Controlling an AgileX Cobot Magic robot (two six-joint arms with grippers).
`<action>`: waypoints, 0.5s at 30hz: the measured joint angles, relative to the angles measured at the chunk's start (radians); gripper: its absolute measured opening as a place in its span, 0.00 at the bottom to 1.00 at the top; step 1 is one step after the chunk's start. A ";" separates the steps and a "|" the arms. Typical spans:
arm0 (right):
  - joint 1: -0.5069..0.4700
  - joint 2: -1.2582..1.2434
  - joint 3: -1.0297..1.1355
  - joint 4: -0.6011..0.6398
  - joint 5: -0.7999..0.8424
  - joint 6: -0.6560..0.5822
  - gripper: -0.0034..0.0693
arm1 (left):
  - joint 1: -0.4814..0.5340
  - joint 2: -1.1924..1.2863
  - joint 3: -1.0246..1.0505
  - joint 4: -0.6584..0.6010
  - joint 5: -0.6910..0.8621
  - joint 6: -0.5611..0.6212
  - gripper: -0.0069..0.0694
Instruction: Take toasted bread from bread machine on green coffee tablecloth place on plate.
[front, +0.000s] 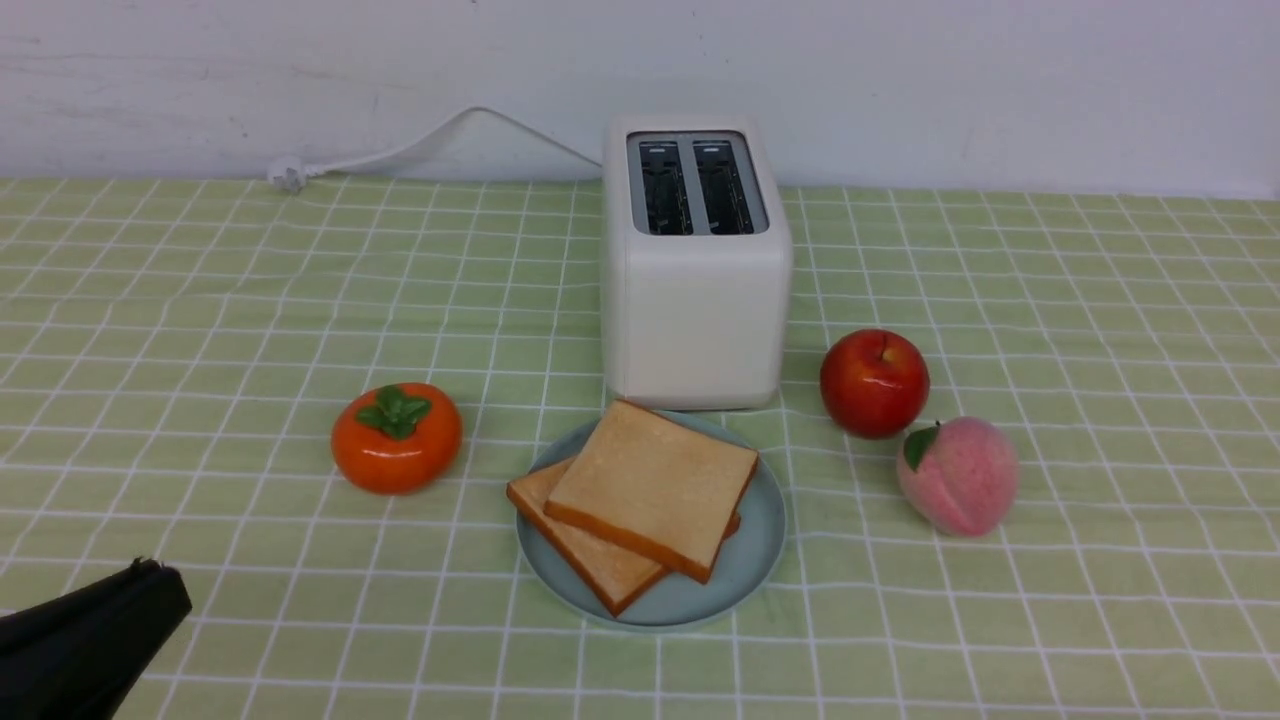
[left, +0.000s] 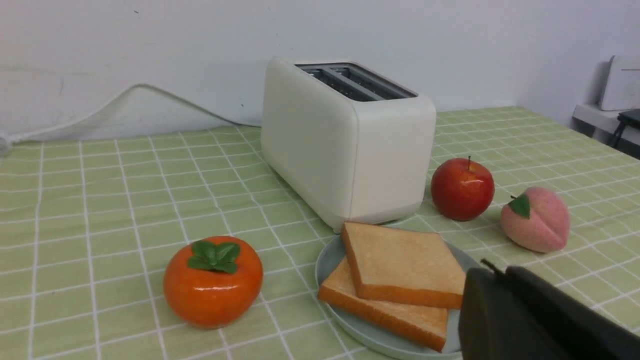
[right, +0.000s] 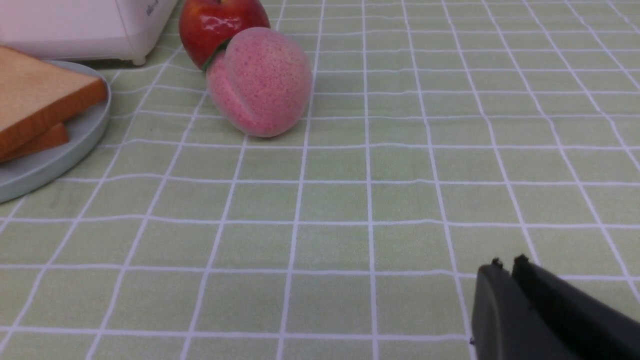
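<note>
The white bread machine (front: 695, 270) stands at the middle back of the green tablecloth (front: 200, 330), both slots empty. Two slices of toasted bread lie stacked on the blue-grey plate (front: 765, 520) in front of it: the top slice (front: 650, 485) overlaps the lower slice (front: 590, 555). They also show in the left wrist view, the top slice (left: 400, 260) over the lower slice (left: 390, 312). My left gripper (front: 150, 575) is shut and empty at the near left, apart from the plate. My right gripper (right: 505, 265) is shut and empty over bare cloth; it is out of the front view.
An orange persimmon (front: 396, 437) sits left of the plate. A red apple (front: 874, 382) and a pink peach (front: 958, 475) sit to its right. The white power cord (front: 400, 150) runs along the back wall to the left.
</note>
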 joint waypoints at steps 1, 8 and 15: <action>0.000 0.000 0.000 0.000 0.000 0.000 0.10 | 0.007 0.000 0.000 0.009 -0.002 -0.004 0.11; 0.000 0.000 0.000 -0.001 0.001 0.000 0.11 | 0.224 -0.042 0.018 0.174 0.013 -0.195 0.11; 0.000 0.000 0.000 -0.001 0.001 0.000 0.12 | 0.395 -0.237 0.171 0.191 0.022 -0.252 0.11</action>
